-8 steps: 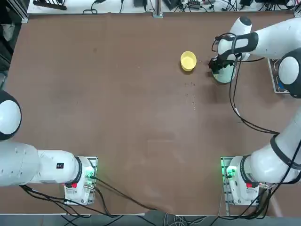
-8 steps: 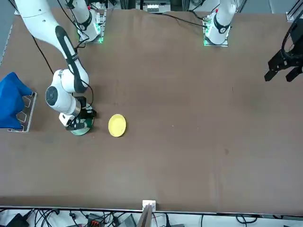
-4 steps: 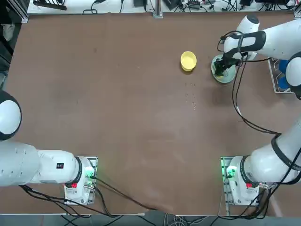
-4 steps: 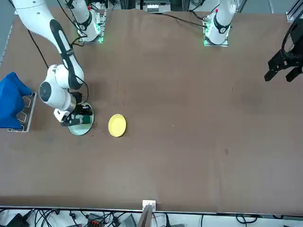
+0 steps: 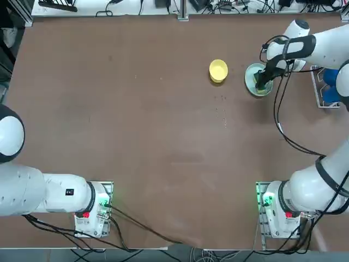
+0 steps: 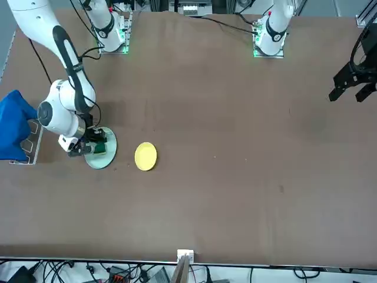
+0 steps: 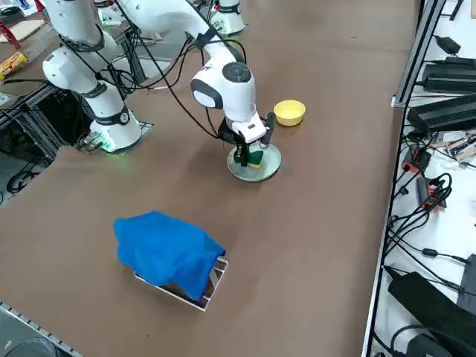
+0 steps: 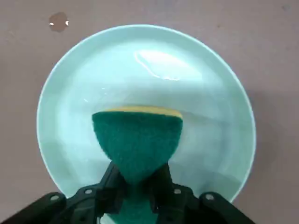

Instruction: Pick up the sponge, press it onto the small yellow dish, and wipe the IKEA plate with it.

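- Over the far right part of the table [image 5: 136, 136], the top view shows the right gripper [image 5: 263, 83] lowered onto the IKEA plate [image 5: 252, 82], a pale mint disc whose left rim shows bare beside the wrist. The sponge [image 5: 262, 85] shows as a dark green patch under the gripper, on the right half of the plate. The small yellow dish [image 5: 218, 70] sits to the left of the plate, near it but apart.
- Across the table, the front view has the same arm at the left. Its right gripper [image 6: 93, 145] points down at the IKEA plate [image 6: 103, 159], and the sponge [image 6: 99, 147] is a green block between the fingers, resting on the plate. The small yellow dish [image 6: 145, 156] lies to the right of the plate with bare table [image 6: 235, 147] between them. A blue cloth [image 6: 13, 125] lies at the left edge on a small metal stand.
- Seen from the right side, the right gripper [image 7: 248, 155] stands upright over the IKEA plate [image 7: 266, 171], with the sponge [image 7: 255, 157] at its tip, green and yellow, down on the plate. The small yellow dish [image 7: 289, 112] sits beyond the plate, further from the camera. The blue cloth [image 7: 167, 251] covers its stand in the foreground, well apart from the plate.
- At the wrist camera, the black fingers [image 8: 110, 176] are clamped on the sponge [image 8: 137, 140], pinching its green scouring face to a narrow waist, with a yellow foam edge on its far end. The right gripper [image 8: 136, 179] holds it above the middle of the IKEA plate [image 8: 210, 98], which fills most of the view and carries a bright glare spot.
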You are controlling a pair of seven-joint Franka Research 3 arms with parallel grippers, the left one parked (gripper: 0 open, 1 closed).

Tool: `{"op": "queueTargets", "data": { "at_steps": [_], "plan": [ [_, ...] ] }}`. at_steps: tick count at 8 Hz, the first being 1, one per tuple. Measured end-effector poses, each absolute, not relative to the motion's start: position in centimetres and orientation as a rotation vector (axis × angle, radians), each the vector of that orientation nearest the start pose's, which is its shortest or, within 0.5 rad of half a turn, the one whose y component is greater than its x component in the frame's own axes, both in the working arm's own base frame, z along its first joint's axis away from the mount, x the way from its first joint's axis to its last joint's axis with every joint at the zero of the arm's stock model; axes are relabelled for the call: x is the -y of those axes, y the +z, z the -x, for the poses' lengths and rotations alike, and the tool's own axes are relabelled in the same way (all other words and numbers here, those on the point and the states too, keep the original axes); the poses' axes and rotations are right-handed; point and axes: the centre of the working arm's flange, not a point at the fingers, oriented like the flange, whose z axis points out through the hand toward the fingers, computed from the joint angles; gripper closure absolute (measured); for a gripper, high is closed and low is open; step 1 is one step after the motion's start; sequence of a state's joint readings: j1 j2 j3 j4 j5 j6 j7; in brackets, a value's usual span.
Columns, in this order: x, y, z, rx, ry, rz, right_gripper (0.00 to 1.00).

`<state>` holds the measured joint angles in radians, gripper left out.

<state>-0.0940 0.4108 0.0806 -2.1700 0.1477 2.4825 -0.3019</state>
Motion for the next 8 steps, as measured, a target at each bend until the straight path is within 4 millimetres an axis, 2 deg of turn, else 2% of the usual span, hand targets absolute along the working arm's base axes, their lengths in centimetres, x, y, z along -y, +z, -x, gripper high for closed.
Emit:
{"op": "queueTargets", "data": {
  "at_steps": [3, 5, 8],
  "plan": [
    [2.7, 19.5, -55.9, 0.309, 0.096, 2.998, 0.7],
    [4.2, 19.5, -57.3, 0.338, 0.062, 2.998, 0.7],
    [4.1, 19.3, -59.5, 0.358, 0.026, 2.996, 0.7]
  ]
}}
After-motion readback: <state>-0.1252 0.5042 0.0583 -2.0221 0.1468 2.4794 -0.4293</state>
